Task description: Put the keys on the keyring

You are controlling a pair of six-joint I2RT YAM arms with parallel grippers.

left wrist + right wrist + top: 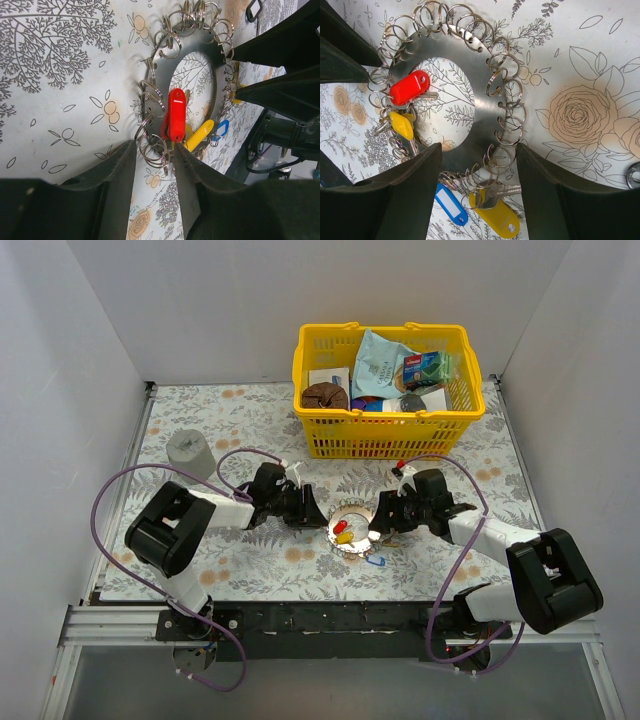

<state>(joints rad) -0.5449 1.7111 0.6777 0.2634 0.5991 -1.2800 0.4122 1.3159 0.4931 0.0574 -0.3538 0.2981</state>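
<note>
Steel, the keyring (480, 105) lay flat on the floral surface (585, 60), its rim fringed with split rings (511, 94). A red-tagged key (409, 87) and a yellow-tagged key (401, 125) lay over its hole, and a blue tag (451, 205) lay just outside its rim. The right gripper (479, 148) held its jaws spread astride the keyring's band. The left gripper (154, 148) straddled split rings at the rim; whether its jaws pinched them could not be told.
</note>
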